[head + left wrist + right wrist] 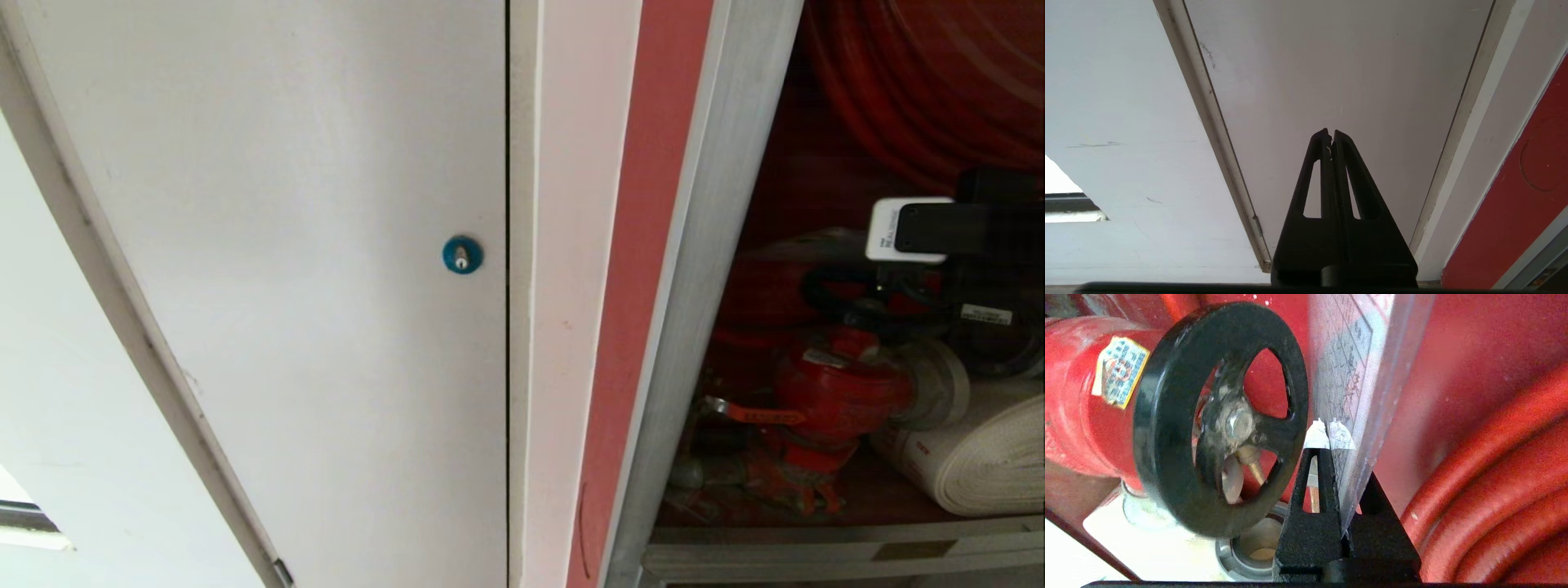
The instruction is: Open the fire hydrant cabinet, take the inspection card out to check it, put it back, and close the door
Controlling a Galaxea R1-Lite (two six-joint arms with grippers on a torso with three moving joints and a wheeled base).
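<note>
right tool point(1329, 433) clamped on inspection card point(1347, 367)

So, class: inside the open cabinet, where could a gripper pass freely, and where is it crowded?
Free: the dark gap between the aluminium frame and the red valve. Crowded: the right gripper, shut on the inspection card, sits squeezed between black handwheel and red hose.

Black slotted triangular fingers point(1310, 183), white-taped tips on right gripper point(1329, 435)
</note>
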